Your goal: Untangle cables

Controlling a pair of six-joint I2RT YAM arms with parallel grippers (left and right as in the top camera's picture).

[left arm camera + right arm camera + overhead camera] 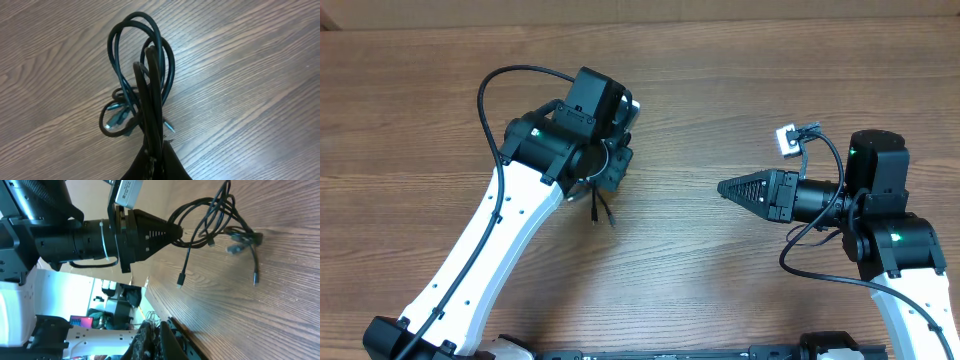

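The cables (145, 75) are several thin black cords looped into one tangled bundle with small plug ends. My left gripper (156, 159) is shut on the bundle's top end, and the loops hang down over the wooden table. In the right wrist view the left gripper (177, 230) holds the cables (220, 220) well above the table, with plug ends dangling. From overhead, the cables (599, 208) poke out below the left gripper (608, 172). My right gripper (725, 187) points left, shut on nothing, a hand's width right of the bundle. Its fingers (170, 342) show pressed together.
The wooden table (720, 280) runs across the whole overhead view, with its far edge (720, 25) at the top. A black rail (670, 352) lies along the front edge between the two arm bases. Thick black arm cables (490, 100) loop beside the left arm.
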